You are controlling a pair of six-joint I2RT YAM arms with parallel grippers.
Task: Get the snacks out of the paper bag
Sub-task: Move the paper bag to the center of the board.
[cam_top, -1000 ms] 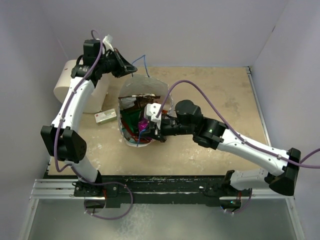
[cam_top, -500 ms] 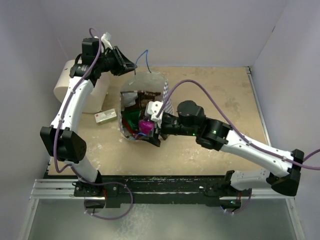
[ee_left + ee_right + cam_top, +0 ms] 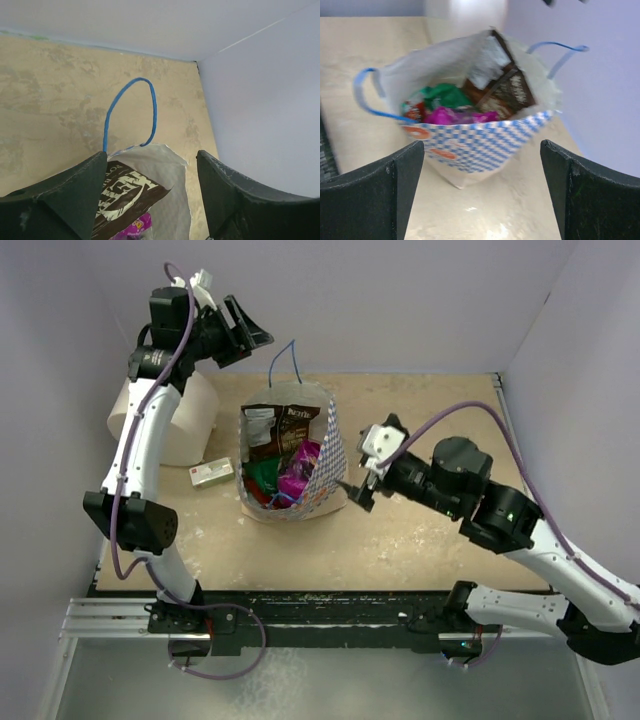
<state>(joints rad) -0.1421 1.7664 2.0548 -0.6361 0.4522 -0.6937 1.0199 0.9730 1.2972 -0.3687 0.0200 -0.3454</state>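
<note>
The left gripper (image 3: pixel 250 332) is hanging wide open and empty above the paper bag (image 3: pixel 325 455), which is standing on the bench (image 3: pixel 440 410) below and ahead of it. The snacks are lying inside the bag: a brown packet (image 3: pixel 290 425), a green one (image 3: pixel 262 475) and a magenta one (image 3: pixel 297 468). The right gripper (image 3: pixel 362 480) is facing the bag's checked side just ahead, fingers spread wide, gripping nothing.

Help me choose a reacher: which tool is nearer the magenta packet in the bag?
Right. Right tool: just outside the paper bag, right of the magenta packet. Left tool: raised beyond the far rim.
</note>
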